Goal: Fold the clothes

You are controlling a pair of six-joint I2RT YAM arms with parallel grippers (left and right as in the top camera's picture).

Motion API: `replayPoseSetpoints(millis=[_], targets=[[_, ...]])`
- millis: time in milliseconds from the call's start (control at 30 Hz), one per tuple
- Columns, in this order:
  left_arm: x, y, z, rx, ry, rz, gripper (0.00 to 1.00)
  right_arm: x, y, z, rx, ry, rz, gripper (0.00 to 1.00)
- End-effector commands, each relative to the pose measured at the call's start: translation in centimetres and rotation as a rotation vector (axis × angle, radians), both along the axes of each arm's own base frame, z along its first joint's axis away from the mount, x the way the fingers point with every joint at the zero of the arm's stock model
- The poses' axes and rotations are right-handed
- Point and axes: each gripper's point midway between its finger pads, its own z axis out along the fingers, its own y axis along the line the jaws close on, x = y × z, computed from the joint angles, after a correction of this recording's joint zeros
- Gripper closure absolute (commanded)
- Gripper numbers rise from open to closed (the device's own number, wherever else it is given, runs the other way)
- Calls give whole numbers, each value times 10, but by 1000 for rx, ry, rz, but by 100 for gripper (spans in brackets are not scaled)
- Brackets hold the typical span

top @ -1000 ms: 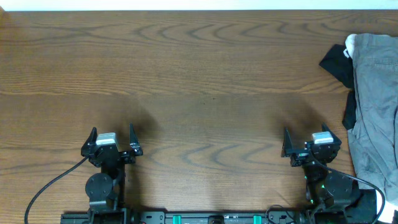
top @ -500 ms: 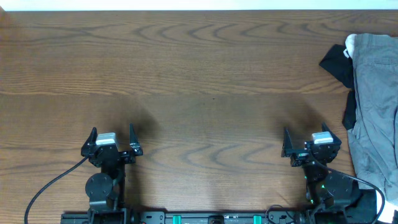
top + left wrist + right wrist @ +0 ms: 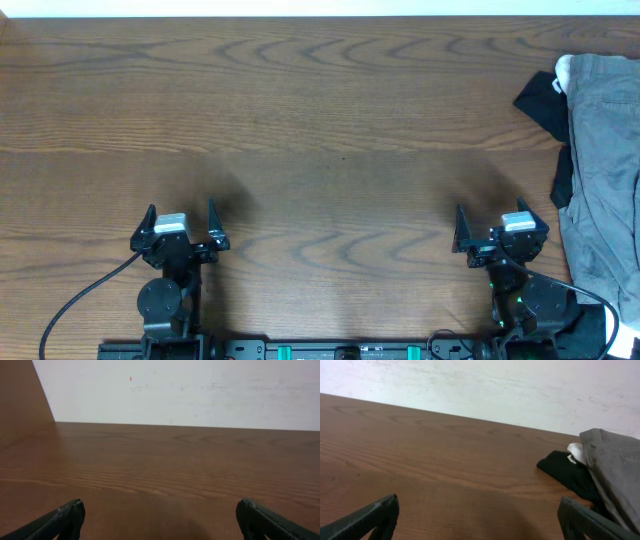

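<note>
The clothes (image 3: pixel 605 150) are a grey garment with stitched seams, lying crumpled at the table's right edge and running out of the overhead view. They also fill the right side of the right wrist view (image 3: pixel 615 467). My right gripper (image 3: pixel 490 212) stands open near the front edge, left of the clothes and apart from them, with nothing between its fingers (image 3: pixel 479 507). Far to the left, my left gripper (image 3: pixel 181 212) is open over bare wood (image 3: pixel 160 510). Neither gripper touches any cloth.
A black garment (image 3: pixel 545 100) and a bit of white cloth (image 3: pixel 566 68) poke out from under the grey clothes at the back right. The wooden table (image 3: pixel 320 120) ends at a pale wall (image 3: pixel 180 390) at the back.
</note>
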Motion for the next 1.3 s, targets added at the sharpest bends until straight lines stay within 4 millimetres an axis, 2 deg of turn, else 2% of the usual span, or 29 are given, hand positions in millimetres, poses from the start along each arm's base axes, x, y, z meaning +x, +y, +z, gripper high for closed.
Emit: replayPoseSetpoints(millis=[0,67,167,267,367,467,600,700,767,867,1000,1167,1267], targets=[[-2,7,-17,-12,51,38,2,-2,5,1,-8,0,31,1],[-1,6,-17,-58,46,42,2,-3,13,2,21,2,75,1],[0,1,-14,-137,27,21,2,-3,14,3,132,12,71,1],[0,-15,-12,-207,25,-66,2,-2,17,19,288,-29,75,1],[1,-20,-1,-299,-18,-91,2,-2,19,25,416,-32,81,1],[2,-25,11,-389,-61,-116,2,-5,31,24,443,-11,147,1],[-10,-75,33,-379,-61,-424,2,-13,53,12,449,75,272,1],[-20,-94,41,-391,-15,-536,2,-13,55,6,454,117,278,1],[-21,-91,49,-384,-1,-516,2,-11,54,13,428,112,269,1],[-19,-83,68,-306,-1,-465,2,-6,49,33,363,90,247,1],[-9,-67,92,-199,82,-374,2,9,43,61,345,117,201,1],[13,-41,130,-160,242,-220,2,43,45,84,389,272,169,1],[28,-33,154,-142,329,-177,2,68,46,91,352,406,153,1]])
